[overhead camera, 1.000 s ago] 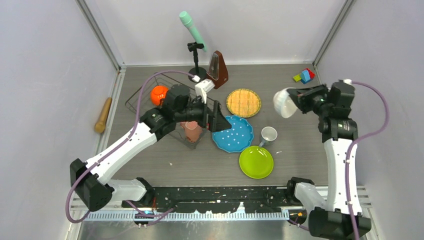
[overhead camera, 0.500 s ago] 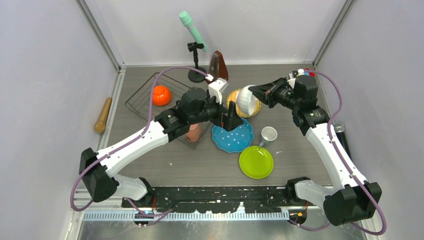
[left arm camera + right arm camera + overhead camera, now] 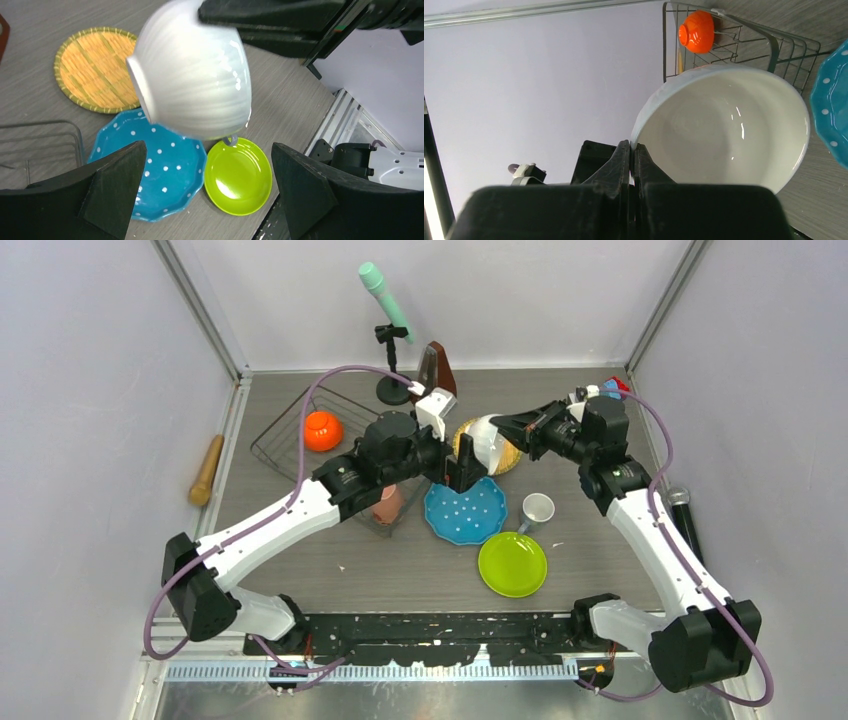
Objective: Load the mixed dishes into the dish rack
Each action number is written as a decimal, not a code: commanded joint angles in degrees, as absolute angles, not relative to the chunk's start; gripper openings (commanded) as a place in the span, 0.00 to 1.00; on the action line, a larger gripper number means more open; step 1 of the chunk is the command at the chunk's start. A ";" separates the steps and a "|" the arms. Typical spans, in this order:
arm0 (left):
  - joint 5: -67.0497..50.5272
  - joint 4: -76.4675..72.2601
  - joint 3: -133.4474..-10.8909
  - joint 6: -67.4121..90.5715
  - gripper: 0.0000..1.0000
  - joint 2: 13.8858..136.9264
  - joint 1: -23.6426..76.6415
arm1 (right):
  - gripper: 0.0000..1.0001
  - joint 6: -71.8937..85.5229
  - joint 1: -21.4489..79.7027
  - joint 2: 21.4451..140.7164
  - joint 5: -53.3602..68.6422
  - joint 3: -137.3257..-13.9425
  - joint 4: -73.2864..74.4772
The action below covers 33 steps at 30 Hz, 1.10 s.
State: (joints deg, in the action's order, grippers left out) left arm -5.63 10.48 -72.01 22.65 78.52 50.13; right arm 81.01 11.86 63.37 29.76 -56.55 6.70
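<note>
My right gripper is shut on the rim of the white bowl, holding it tilted in the air above the yellow plate. My left gripper hangs open just left of the bowl, touching nothing. Below lie the blue dotted plate, the lime-green plate and the grey mug. The dish rack holds the orange bowl. The pinkish mug shows at its near corner.
A brown metronome and a black microphone stand stand behind the rack. A wooden pestle lies by the left wall, toy blocks at the back right, and a dark microphone along the right wall.
My right arm swung left, carrying the white bowl from the right side to above the yellow plate. My left arm moved right from the rack toward the bowl, still open.
</note>
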 commanded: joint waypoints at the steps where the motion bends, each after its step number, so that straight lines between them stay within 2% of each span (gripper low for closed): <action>1: -5.71 5.14 -74.25 19.22 1.00 78.23 50.01 | 0.00 83.82 12.95 60.53 31.63 -56.65 0.29; 16: -3.65 10.11 -78.44 17.39 0.99 82.13 50.01 | 0.00 84.79 14.47 59.16 31.60 -55.71 0.52; 24: -6.93 9.43 -78.76 17.34 0.81 82.42 50.01 | 0.00 84.76 14.58 58.90 31.19 -55.29 0.72; 33: -10.76 11.95 -79.90 16.40 0.81 82.68 50.01 | 0.00 83.78 14.53 59.34 31.01 -55.42 1.33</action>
